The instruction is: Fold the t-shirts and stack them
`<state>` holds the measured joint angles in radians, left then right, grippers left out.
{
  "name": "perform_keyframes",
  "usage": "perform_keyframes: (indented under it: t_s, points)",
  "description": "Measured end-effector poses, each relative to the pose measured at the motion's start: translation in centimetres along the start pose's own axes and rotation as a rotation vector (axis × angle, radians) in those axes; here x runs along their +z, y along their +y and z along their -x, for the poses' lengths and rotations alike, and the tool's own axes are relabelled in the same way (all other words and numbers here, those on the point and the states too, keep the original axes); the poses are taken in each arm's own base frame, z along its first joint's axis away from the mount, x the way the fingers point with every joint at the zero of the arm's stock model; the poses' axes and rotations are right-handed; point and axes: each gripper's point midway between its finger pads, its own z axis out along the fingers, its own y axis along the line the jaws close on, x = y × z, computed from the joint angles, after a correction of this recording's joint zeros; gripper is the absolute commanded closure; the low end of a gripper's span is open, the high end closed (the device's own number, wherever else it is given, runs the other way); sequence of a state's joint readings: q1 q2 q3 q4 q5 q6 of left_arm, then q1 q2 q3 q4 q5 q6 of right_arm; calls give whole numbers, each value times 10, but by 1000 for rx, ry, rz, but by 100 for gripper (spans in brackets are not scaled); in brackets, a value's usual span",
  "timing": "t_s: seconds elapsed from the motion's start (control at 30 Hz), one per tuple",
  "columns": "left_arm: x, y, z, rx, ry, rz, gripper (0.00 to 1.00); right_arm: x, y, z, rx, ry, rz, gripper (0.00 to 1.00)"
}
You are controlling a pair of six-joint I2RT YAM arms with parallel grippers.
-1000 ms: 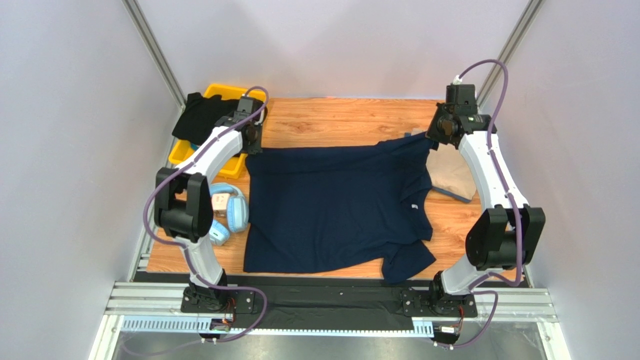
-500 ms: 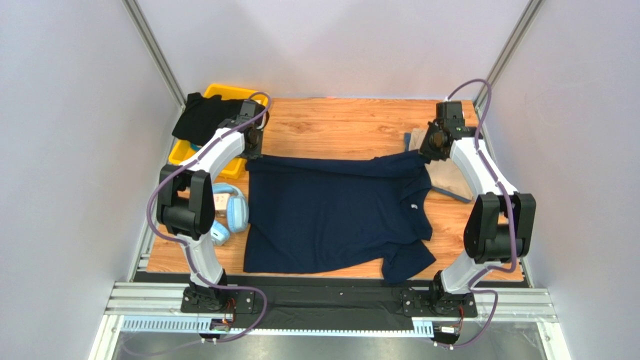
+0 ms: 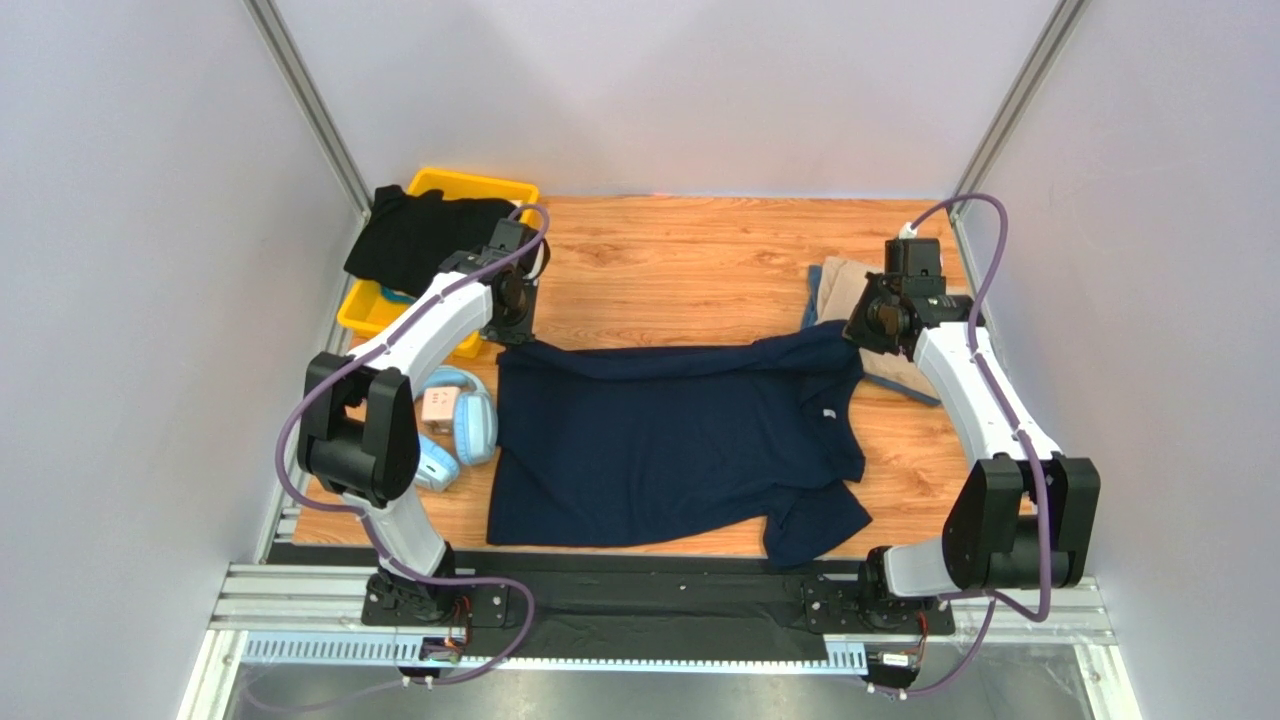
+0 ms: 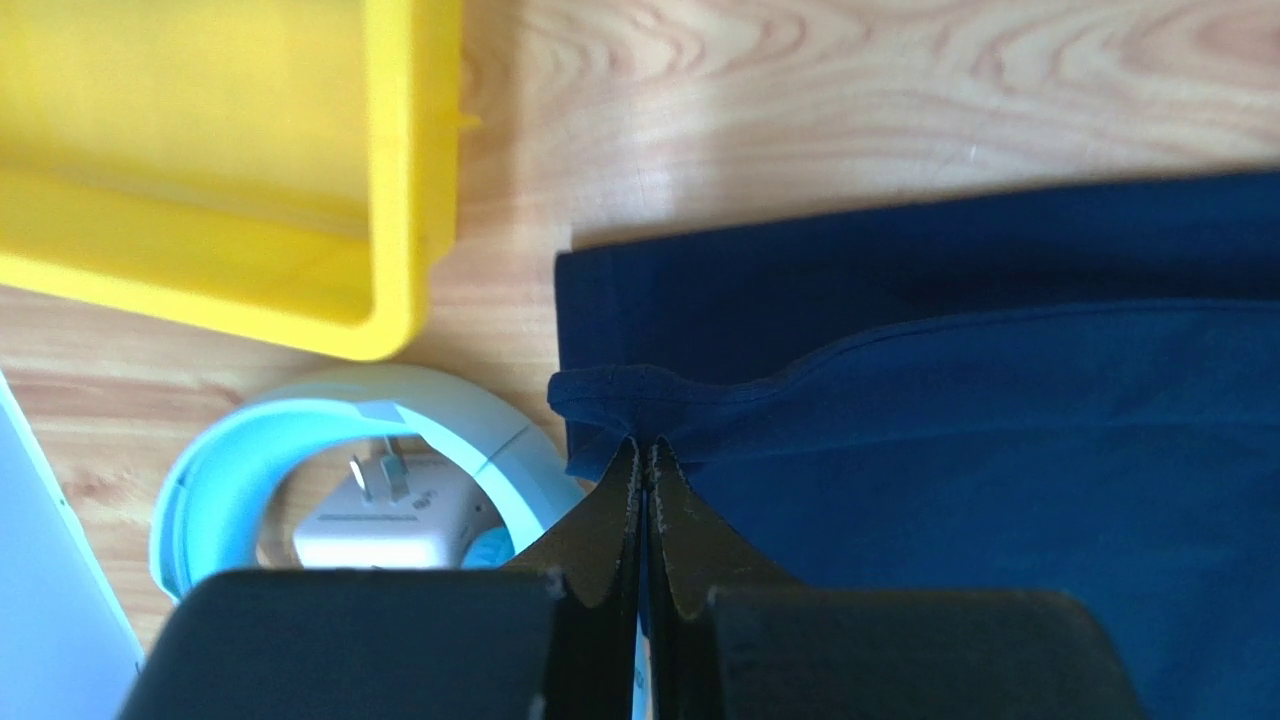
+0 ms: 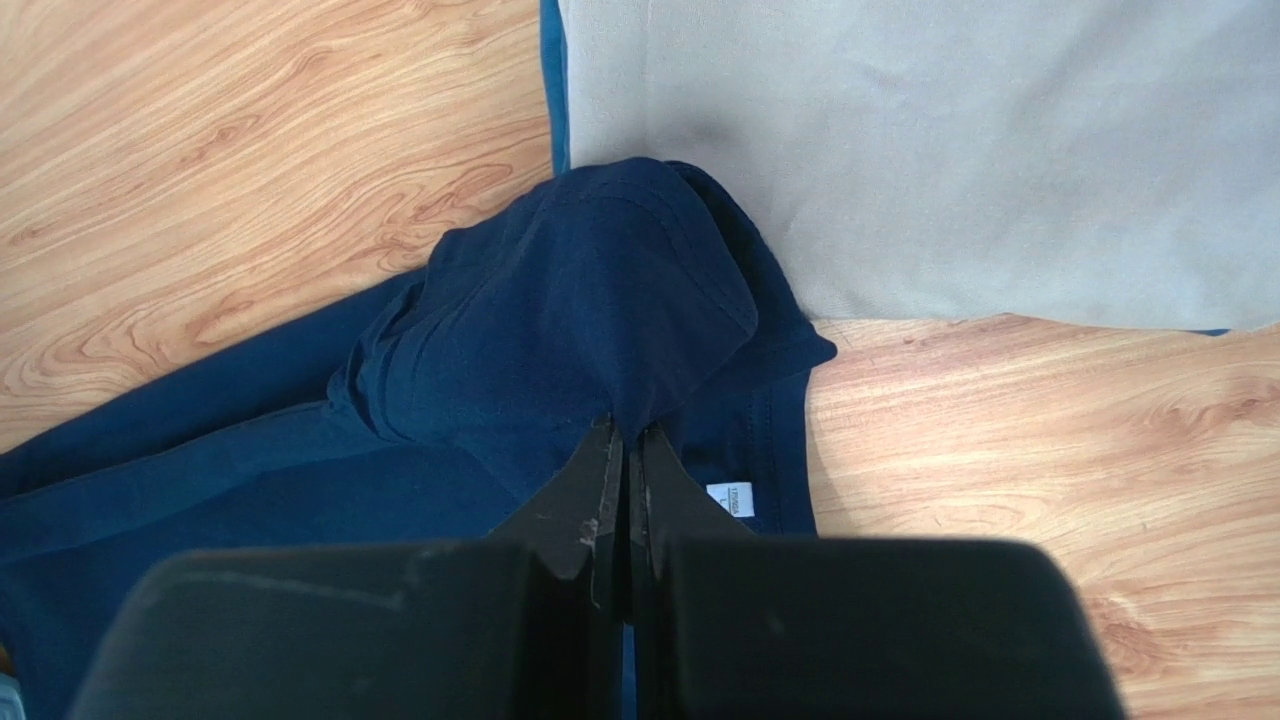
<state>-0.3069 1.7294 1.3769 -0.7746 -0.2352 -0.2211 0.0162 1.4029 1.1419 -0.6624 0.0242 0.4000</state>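
The dark navy t-shirt (image 3: pixel 669 443) lies spread on the wooden table, its far edge lifted and carried over itself. My left gripper (image 3: pixel 514 333) is shut on the shirt's far left corner (image 4: pixel 631 413). My right gripper (image 3: pixel 867 323) is shut on the far right part of the shirt (image 5: pixel 601 323). The tan t-shirt (image 3: pixel 887 323) lies folded at the far right, also in the right wrist view (image 5: pixel 932 150). The black t-shirt (image 3: pixel 413 237) hangs over the yellow bin.
The yellow bin (image 3: pixel 376 308) stands at the far left, also in the left wrist view (image 4: pixel 226 165). Light blue headphones (image 3: pixel 458 420) lie by the shirt's left edge, over a white plug adapter (image 4: pixel 383 518). Grey walls close both sides.
Both grippers have moved toward the near side, pulling the navy shirt's far edge over the rest of the shirt. More bare wood shows behind the shirt, and more of the tan shirt shows.
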Motion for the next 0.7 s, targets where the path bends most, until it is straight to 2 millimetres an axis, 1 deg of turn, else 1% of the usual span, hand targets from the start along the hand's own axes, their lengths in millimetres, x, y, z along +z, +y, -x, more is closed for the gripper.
perform_keyframes:
  t_s: [0.17, 0.33, 0.53, 0.57, 0.6, 0.63, 0.7]
  points:
    - [11, -2, -17, 1, 79, 16, 100, 4, 0, -4, 7, 19, -2, 100]
    - [21, 2, -34, 3, 153, 56, 100, 7, -2, -11, 14, 42, -3, 100]
    - [29, 8, -48, 6, 215, 102, 100, 7, 1, -15, 19, 57, 15, 100]
    - [30, 8, -50, 10, 226, 107, 98, 7, 1, -16, 20, 60, 16, 100]
    - [31, 8, -51, 12, 233, 110, 93, 8, 1, -17, 22, 64, 15, 100]
    - [32, 8, -53, 16, 245, 113, 79, 9, 0, -20, 23, 71, 14, 100]
    - [33, 9, -57, 22, 267, 122, 66, 10, -2, -25, 28, 83, 8, 97]
